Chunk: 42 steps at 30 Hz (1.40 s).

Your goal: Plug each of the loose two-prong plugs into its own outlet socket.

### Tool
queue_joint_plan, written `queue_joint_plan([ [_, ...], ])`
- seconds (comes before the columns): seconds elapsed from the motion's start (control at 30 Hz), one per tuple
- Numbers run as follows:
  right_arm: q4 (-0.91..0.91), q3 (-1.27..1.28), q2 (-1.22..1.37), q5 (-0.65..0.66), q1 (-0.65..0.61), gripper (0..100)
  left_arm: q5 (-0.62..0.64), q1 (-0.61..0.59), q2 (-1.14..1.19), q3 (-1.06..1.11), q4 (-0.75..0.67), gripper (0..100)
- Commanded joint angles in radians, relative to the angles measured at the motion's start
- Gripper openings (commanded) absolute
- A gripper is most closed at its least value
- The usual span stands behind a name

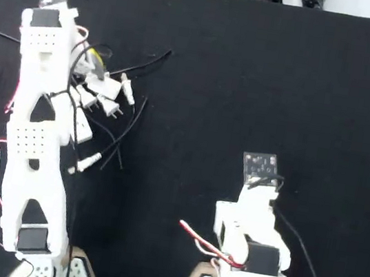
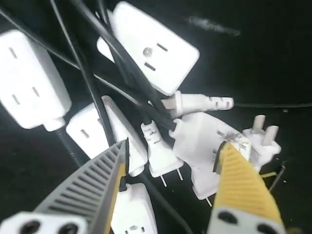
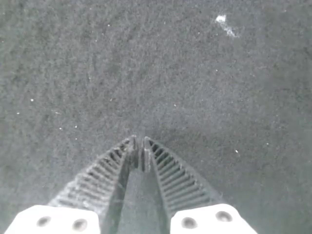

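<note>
Several white outlet sockets and two-prong plugs on black cords lie tangled at the table's far left (image 1: 101, 91). My left gripper (image 2: 175, 146) hangs open just above this heap. Between its grey finger (image 2: 100, 178) and yellow finger (image 2: 239, 178) lies a small two-prong plug (image 2: 163, 158) with a larger white plug (image 2: 202, 151) beside it. Another plug (image 2: 263, 141) lies just outside the yellow finger. Sockets (image 2: 151, 48) (image 2: 29, 78) (image 2: 97, 129) surround them. My right gripper (image 3: 139, 142) is shut over bare black cloth, holding nothing.
Black cords (image 2: 92, 78) cross over the sockets and plugs. One loose white plug end (image 1: 87, 162) lies nearer the front, beside the left arm (image 1: 34, 123). The right arm (image 1: 253, 218) sits folded at the front right. The black cloth (image 1: 285, 77) covers the table.
</note>
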Motion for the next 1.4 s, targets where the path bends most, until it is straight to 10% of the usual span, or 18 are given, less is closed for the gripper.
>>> queue_joint_plan([
  [0.0,0.006,-0.001,-0.093,0.000,0.018,1.1,0.015,-0.016,0.020,-0.025,0.003,30],
  [0.97,0.006,-0.001,-0.093,0.000,0.018,1.1,-0.302,-0.295,0.041,0.021,0.009,30],
  [1.37,0.006,-0.001,-0.093,0.000,0.018,1.1,-0.334,-0.374,0.031,0.027,0.008,9],
])
